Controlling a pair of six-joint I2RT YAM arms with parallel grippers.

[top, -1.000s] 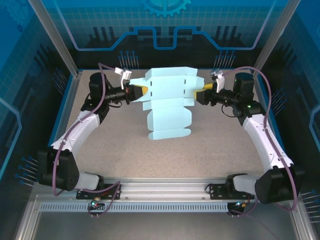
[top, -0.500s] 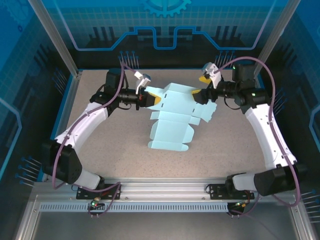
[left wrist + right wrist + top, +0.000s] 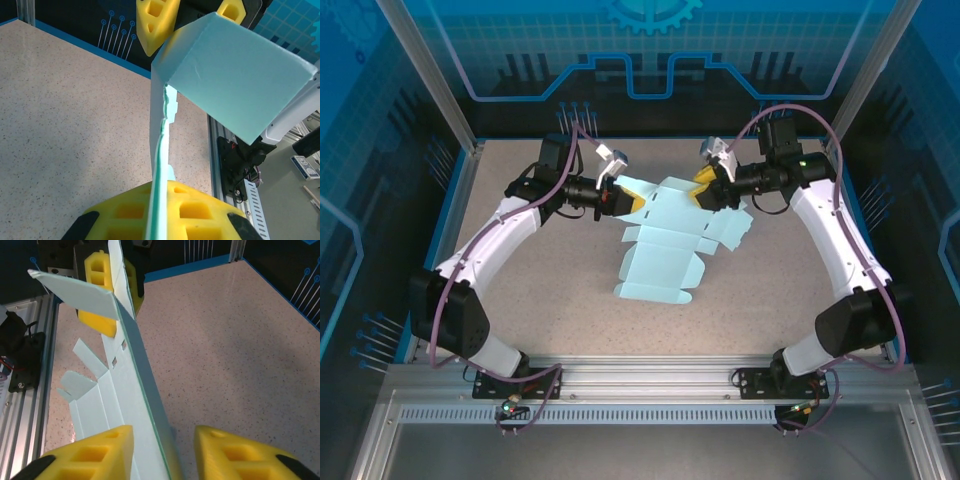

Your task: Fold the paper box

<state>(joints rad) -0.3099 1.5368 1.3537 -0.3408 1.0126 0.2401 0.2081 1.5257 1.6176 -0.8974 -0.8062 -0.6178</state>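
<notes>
**Box** (image 3: 665, 240). Pale cyan die-cut card, flaps not yet locked. Far end raised between the two arms, near end hanging above bench (image 3: 520, 300) near the middle. Judged early in the task: creased in part, no walls closed.

**Left end effector** (image 3: 632, 202). Clamped tight on left edge of box, card pinched flat between yellow pads (image 3: 200, 210). Seen edge-on from the left wrist, with one panel (image 3: 235, 80) bent over above the pinch.

**Right end effector** (image 3: 705, 190). At far right corner of box. Jaws part-way apart, straddling an upright card edge. Fingers (image 3: 235, 455) clear of card on one side, so not gripping as far as can be told.

**Step in hand, as judged.** Taking a second hold so that a panel can be turned along its crease.

**Handling notes.**
- Seat right jaws squarely on the panel beyond the crease, not across it, before closing.
- Close gently: thin card, likely to dent or buckle under a hard pinch.
- Use left hold as the anchor.
- Turn about the crease line rather than pulling outward, to avoid tearing or drawing card out of the left pads.
- Move both arms together, taking up slack without stretching.
- Watch loose tabs (image 3: 75, 385) near bench for snagging or folding the wrong way.
- Keep near end clear of bench while raising the panel.
</notes>
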